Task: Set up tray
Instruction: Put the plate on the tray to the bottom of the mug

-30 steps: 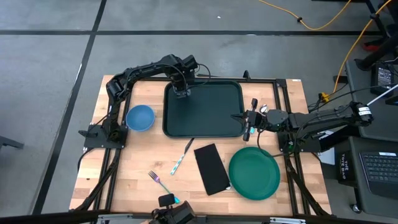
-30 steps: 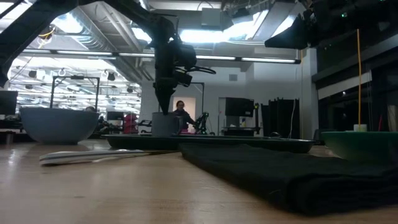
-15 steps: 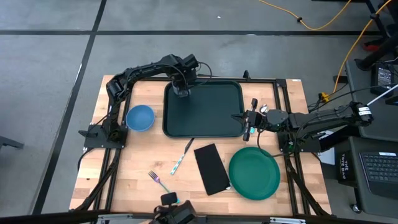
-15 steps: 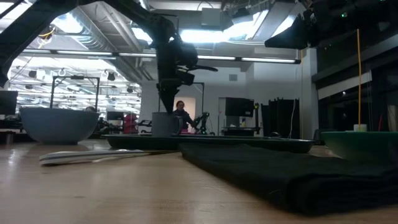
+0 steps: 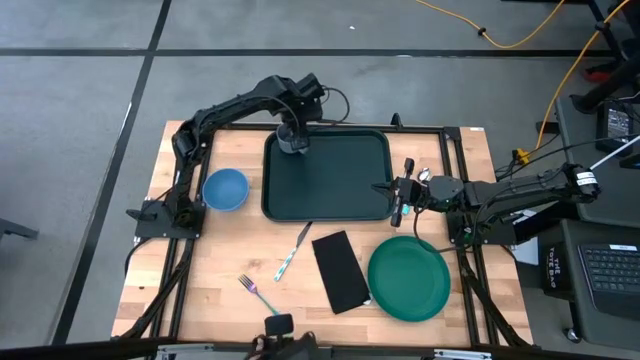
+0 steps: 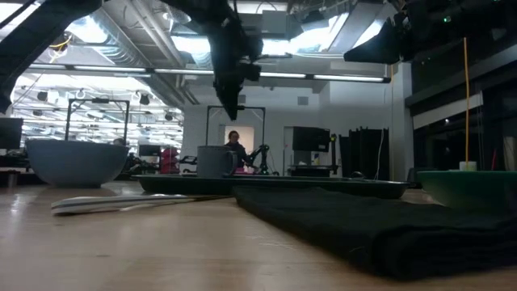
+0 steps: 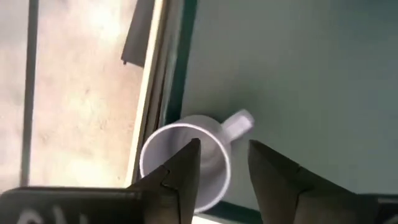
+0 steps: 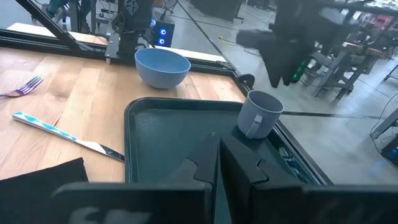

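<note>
Mug stands in tray corner; left pincer parted above, empty; right pincer closed.

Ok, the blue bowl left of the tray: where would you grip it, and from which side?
Grip the blue bowl by its rim, coming straight down from above. It sits upright and open-topped on the table, and its curved outer wall gives the jaws no flat hold, so one jaw inside and one outside the thin rim suits best. The left gripper, above the cup, is likely nearest.
</note>
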